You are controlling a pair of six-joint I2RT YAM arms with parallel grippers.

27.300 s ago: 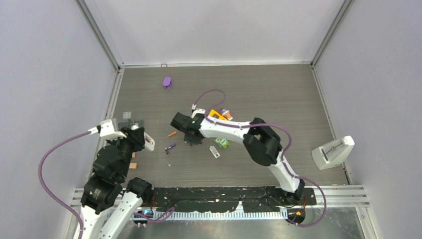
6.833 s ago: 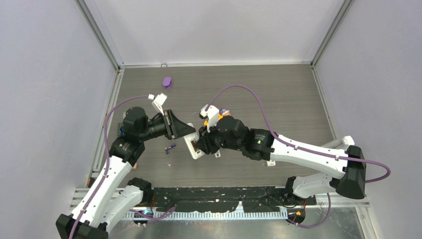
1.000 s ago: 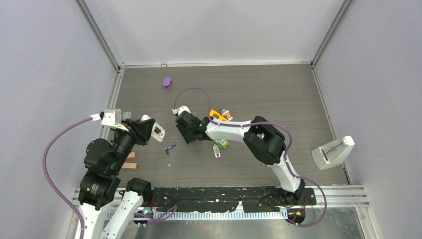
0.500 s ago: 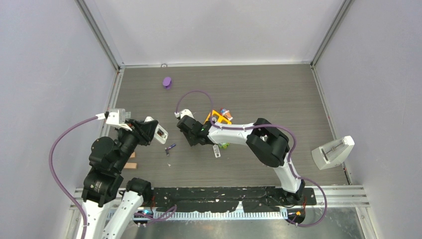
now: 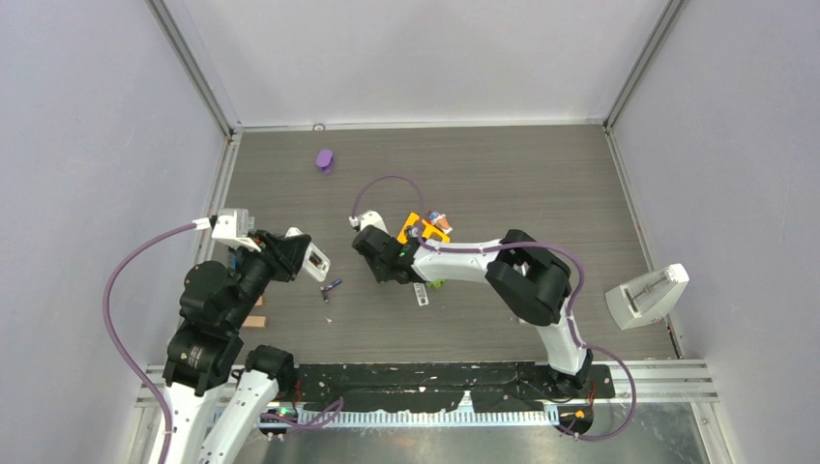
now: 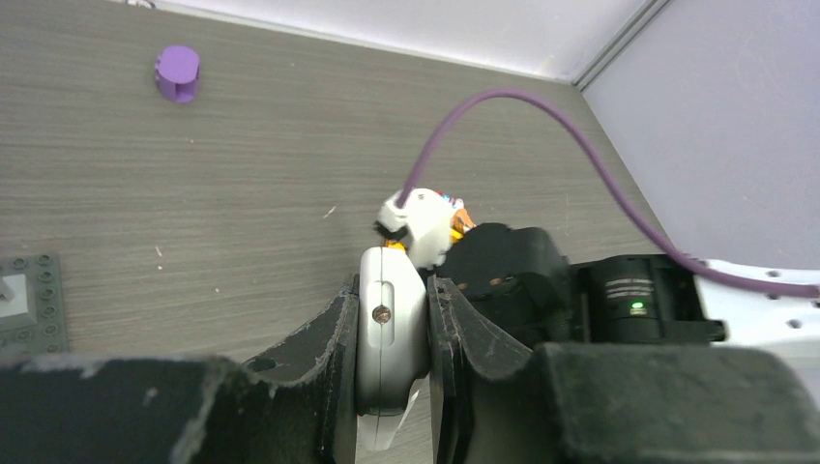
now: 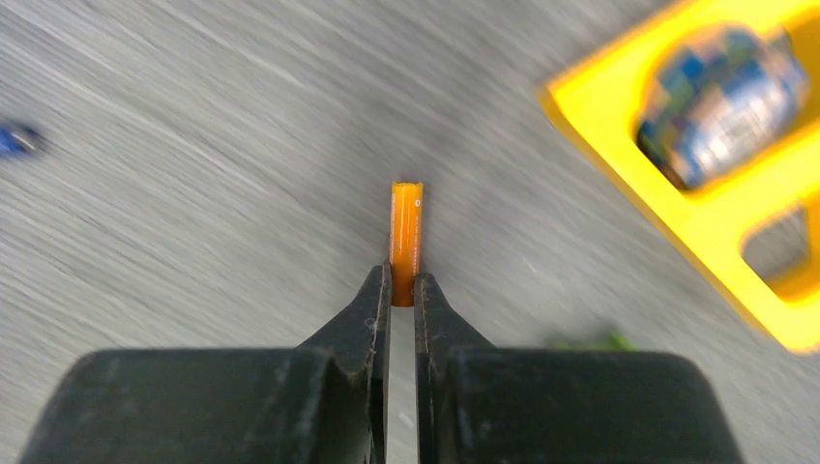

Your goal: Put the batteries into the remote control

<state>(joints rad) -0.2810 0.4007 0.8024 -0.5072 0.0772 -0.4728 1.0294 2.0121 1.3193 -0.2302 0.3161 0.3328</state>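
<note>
From the top camera, the left fingers point(image 5: 293, 255) are raised off the desk point(image 5: 541, 184) on the left side, clamped on the white remote point(image 5: 315, 261), which points toward the middle. The right fingers point(image 5: 385, 271) are low near the desk's centre, just beside a yellow frame point(image 5: 423, 230); what they carry is hidden under the wrist here. A purple battery point(image 5: 332, 287) lies loose on the desk between the two arms, and a small white piece point(image 5: 420, 294), possibly the cover, lies near the right arm.

On the left wrist camera the remote sits edge-on between the fingers, gripped on both sides, with the right wrist just beyond it.

On the right wrist camera the fingers are nearly together, pinching the orange battery point(image 7: 406, 242) by its near end, the rest sticking straight out ahead. The picture is blurred, so I can't tell whether it is clear of the desk.

I judge this to be the pickup of the orange battery. Next I'd carry it to the remote and line it up lengthwise with the bay; the top camera shows me the open bay, but the left arm may need to turn the remote first
</note>
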